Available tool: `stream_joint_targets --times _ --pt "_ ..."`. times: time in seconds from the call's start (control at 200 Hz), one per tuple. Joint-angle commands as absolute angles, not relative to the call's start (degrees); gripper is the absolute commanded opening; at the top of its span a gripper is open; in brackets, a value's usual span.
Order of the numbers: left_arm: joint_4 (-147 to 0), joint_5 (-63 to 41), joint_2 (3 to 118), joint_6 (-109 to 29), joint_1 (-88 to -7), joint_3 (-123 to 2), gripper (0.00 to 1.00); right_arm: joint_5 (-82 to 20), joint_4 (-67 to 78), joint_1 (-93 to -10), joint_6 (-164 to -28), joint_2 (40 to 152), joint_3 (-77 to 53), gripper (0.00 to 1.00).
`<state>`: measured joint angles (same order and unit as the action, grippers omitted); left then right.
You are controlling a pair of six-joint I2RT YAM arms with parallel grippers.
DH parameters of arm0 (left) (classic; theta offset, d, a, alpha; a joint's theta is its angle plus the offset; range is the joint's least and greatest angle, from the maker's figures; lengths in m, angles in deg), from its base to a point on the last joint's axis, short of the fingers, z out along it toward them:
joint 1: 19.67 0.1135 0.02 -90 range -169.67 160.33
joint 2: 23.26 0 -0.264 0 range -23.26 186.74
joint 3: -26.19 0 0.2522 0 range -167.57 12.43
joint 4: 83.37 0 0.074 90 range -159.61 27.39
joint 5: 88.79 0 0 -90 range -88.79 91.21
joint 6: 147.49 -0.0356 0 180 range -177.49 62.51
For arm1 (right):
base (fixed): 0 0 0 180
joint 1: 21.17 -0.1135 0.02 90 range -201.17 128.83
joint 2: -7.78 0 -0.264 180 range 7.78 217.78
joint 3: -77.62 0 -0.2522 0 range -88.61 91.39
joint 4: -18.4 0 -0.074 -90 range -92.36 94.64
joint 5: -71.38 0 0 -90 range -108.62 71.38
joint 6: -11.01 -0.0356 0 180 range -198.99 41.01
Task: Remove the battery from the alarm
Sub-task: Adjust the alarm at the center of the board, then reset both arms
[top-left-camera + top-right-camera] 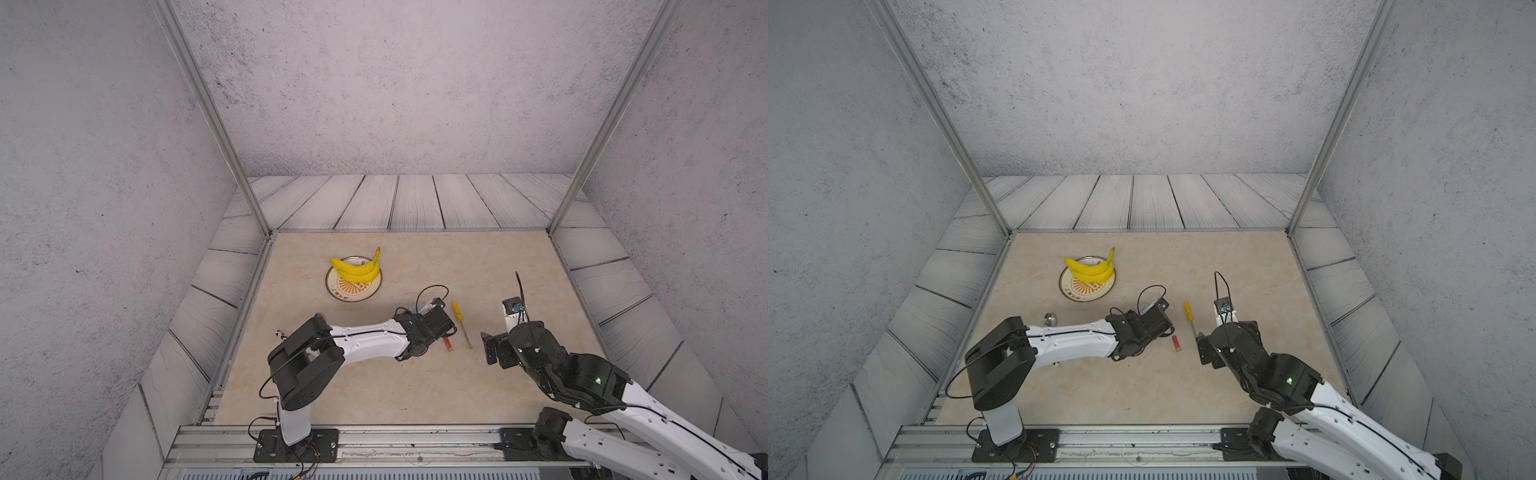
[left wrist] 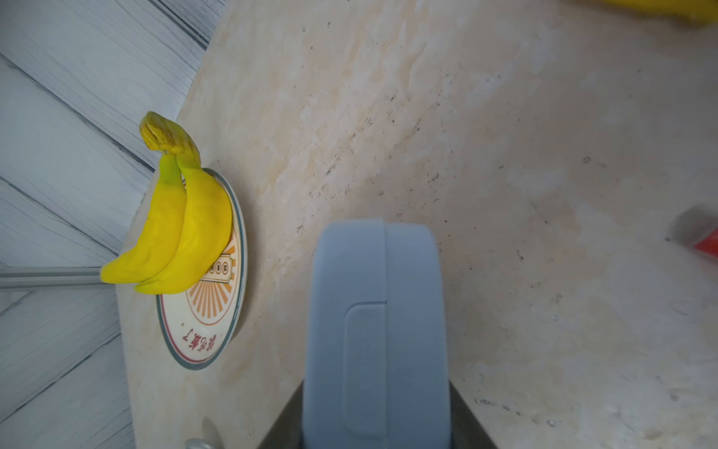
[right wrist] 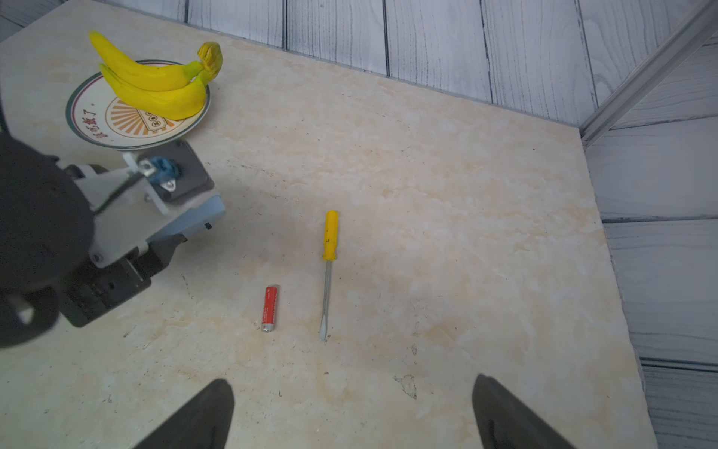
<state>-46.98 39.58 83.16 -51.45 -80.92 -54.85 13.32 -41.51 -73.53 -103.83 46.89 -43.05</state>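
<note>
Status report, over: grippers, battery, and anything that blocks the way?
Left gripper shut on alarm. Right gripper open, empty. Battery out, lying on table beside screwdriver, not touching. Screwdriver between right gripper and battery.

plain light blue alarm (image 2: 377, 330), battery (image 3: 270, 309) red with pale metal tip, screwdriver (image 3: 331, 235) yellow handle and silver shaft, bananas (image 3: 155, 83) yellow with greenish stems, plate (image 3: 77, 105) white, dark green rim, orange sunburst, red characters, table (image 3: 427, 194) cream marbled
</note>
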Motion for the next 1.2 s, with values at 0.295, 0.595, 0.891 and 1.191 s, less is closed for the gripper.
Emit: stream_joint_targets --times 0.295,0.595,0.891,1.191 --pt "-45.5 45.0 88.7 -50.0 -83.7 -58.2 0.69 15.3 -43.5 -73.1 -106.1 45.1 -44.1 1.00" --pt "-46.5 37.0 84.7 -48.1 -84.6 -55.3 0.90 12.9 -41.7 -72.1 -105.6 45.4 -44.6 1.00" --pt "-47.6 28.6 70.4 -44.5 -83.6 -49.7 0.99 -1.7 -35.4 -59.6 -101.3 47.8 -45.1 1.00" --pt "-49.4 19.8 47.1 -35.8 -68.4 -37.9 0.99 -0.4 -19.0 -46.9 -97.6 50.4 -50.2 1.00"
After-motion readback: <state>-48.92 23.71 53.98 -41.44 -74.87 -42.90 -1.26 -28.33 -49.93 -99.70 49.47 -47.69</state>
